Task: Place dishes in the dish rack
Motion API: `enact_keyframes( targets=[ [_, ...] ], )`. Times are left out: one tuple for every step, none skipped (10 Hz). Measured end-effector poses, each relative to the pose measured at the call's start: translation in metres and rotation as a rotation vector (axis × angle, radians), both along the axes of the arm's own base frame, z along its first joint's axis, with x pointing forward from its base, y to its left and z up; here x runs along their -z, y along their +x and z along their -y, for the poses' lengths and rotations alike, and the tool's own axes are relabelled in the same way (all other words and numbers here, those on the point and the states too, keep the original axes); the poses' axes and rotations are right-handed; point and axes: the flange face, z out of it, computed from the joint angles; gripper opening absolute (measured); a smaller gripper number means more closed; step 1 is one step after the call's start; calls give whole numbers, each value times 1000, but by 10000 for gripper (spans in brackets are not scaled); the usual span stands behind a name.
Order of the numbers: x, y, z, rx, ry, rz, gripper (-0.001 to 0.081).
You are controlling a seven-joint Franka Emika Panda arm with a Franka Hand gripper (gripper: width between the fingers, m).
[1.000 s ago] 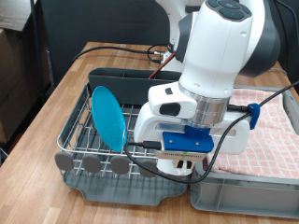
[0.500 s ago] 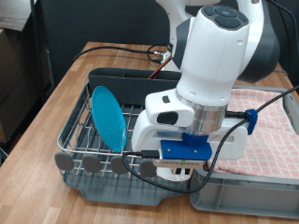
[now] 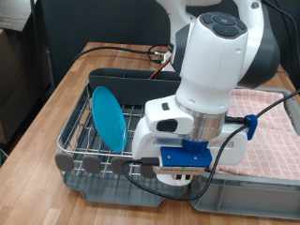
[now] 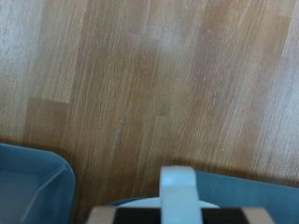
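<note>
Table (image 3: pixel 66 98): light wooden top; in the wrist view its grain (image 4: pixel 149 84) fills most of the frame.
Robot arm (image 3: pixel 220 56): bulky white body, leaning down over the exterior view's lower middle and covering the near right part of the rack.
Dish rack (image 3: pixel 89 148): silver wire grid on a dark grey tray, standing on the table at the exterior view's left and centre.
Caddy (image 3: pixel 122 82): long dark grey box along the rack's far edge.
Cloth (image 3: pixel 267 131): pink checked fabric at the exterior view's right, lining a grey crate (image 3: pixel 244 202) whose rim shows at lower right.
Plate (image 3: pixel 108 117): round, light blue, glossy; it stands on edge in the rack's wires, tilted, just left of the arm.
Discs (image 3: pixel 92 165): round grey pieces in a row along the rack's near edge.
Gripper (image 3: pixel 181 169): low over the rack's near right corner, under a blue bracket; the fingers are nearly closed.
Mug (image 4: pixel 177 191): a white handle, with part of the round white body behind it, shows between the fingers at the wrist view's edge, blurred.
</note>
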Motion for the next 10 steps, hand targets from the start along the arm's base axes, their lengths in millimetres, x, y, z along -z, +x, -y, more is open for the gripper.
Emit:
enact_keyframes(
  targets=[
    [1,2,0,-2,2,-9,72],
    [3,3,0,-2,3,-14,72],
    [5,4,0,-2,3,-16,72],
    [6,4,-1,-3,2,-17,72],
    [8,5,-1,-3,2,-18,72],
    [9,5,-1,-3,2,-19,72],
    [9,5,-1,-4,1,-19,72],
    [9,5,-1,-4,1,-19,72],
    [9,5,-1,-4,1,-18,72],
    [9,5,-1,-5,0,-18,72]
  ],
)
